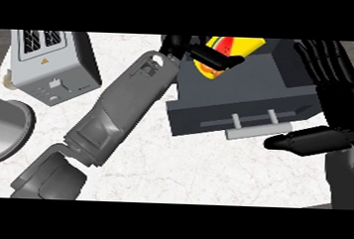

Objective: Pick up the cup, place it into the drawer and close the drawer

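Note:
The cup [238, 45] is yellow with a red and green patch and sits at the top of the view, over the open inside of the dark grey drawer [232, 96]. My left hand [205, 54] reaches in from the lower left and curls round the cup's near side, hiding part of it. The drawer's pale bar handle [257, 131] faces me. My right hand [340, 100] stands open at the drawer's right side, fingers straight and pointing up, with the thumb [308, 141] just right of the handle.
A grey toaster [50, 62] stands at the upper left of the white marbled counter [193, 166]. A round grey metal vessel [5, 128] is cut off by the left edge. My left forearm [118, 114] crosses the middle of the counter.

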